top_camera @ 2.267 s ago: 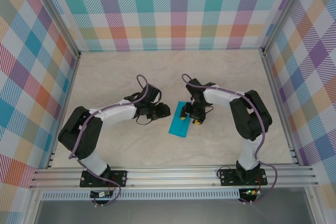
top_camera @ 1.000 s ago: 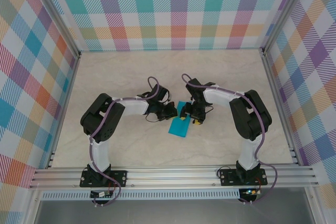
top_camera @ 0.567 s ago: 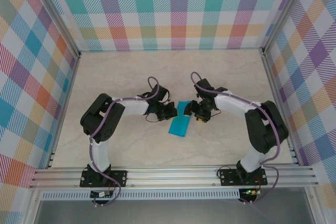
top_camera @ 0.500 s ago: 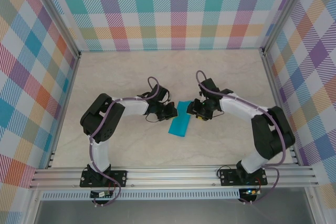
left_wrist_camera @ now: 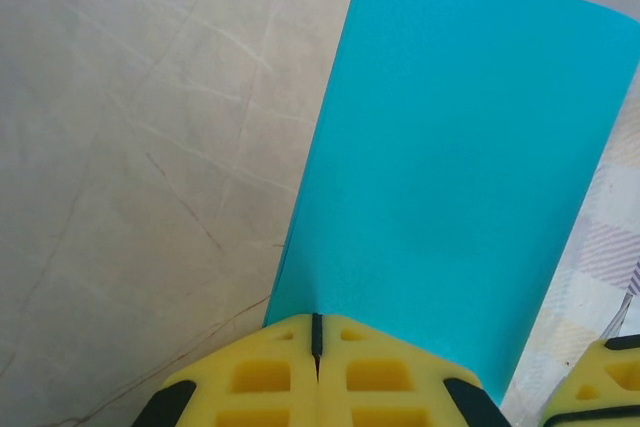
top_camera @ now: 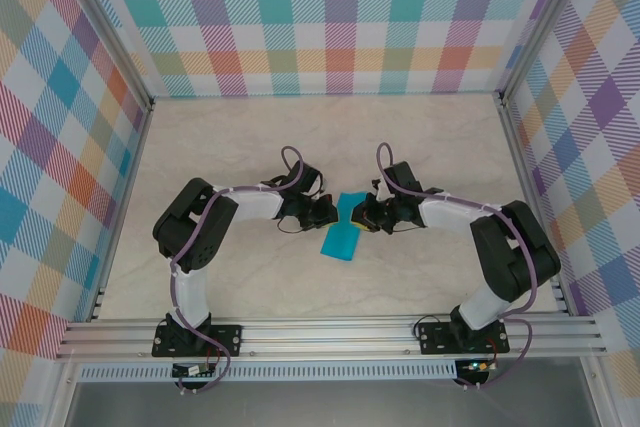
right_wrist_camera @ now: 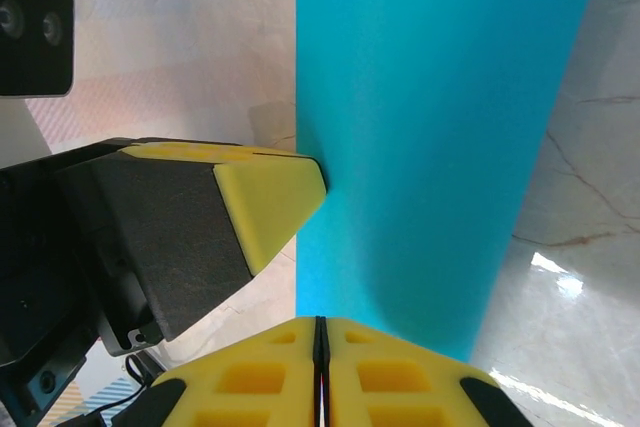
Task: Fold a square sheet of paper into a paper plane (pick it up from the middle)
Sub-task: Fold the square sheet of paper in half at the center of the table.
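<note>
Presently, folded teal paper sheet (top_camera: 342,232) is flanked on the surface (top_camera: 230,147) by closed left claw (top_camera: 327,212) at 10 o'clock, slightly open right claw (top_camera: 366,217) at 2 o'clock.

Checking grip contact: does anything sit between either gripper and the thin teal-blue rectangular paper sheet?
Nothing visible does. The left gripper has its yellow jaws closed directly on an edge of the thin teal-blue paper sheet, and the right gripper's are still slightly open at the opposite edge.
</note>
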You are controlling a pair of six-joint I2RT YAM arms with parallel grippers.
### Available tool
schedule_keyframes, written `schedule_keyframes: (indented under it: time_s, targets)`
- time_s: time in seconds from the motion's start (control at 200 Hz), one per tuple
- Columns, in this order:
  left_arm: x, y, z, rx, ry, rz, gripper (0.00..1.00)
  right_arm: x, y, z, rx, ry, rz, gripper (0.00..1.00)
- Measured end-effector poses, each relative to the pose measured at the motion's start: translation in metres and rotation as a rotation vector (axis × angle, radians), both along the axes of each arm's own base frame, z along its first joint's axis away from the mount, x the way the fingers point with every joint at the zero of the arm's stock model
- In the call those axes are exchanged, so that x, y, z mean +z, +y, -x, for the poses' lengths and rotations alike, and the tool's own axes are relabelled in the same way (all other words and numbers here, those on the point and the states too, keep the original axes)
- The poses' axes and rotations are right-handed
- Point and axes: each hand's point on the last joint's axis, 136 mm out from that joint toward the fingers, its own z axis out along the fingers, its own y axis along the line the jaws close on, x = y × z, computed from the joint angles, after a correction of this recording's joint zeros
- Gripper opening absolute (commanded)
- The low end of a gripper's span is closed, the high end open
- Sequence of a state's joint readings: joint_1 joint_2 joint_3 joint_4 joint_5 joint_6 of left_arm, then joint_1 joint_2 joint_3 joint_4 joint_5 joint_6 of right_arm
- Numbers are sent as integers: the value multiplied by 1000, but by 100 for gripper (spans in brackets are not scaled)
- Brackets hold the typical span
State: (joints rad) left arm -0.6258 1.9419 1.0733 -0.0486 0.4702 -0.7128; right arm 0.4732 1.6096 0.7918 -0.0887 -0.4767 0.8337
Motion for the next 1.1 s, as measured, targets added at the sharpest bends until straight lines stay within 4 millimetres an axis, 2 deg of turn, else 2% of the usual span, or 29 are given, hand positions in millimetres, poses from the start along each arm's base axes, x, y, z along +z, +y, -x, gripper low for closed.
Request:
schedule_keyframes:
  time_s: [0.17,0.3,0.475,0.875,1.1]
  targets:
    - [0,0,0,0,0,0,0,-11,1,1,8,9,-8,11]
    - [0,0,0,-2,-1,0,0,-31,-4,11,9,52,15,11]
    - [0,0,0,-3,-2,-1,0,-44,-11,22,7,68,35,11]
    - [0,0,0,-7,-4,-1,0,-41,-10,23,24,31,17,8]
    - [0,0,0,-9,-7,-2,0,-14,-6,25,25,-39,-57,7]
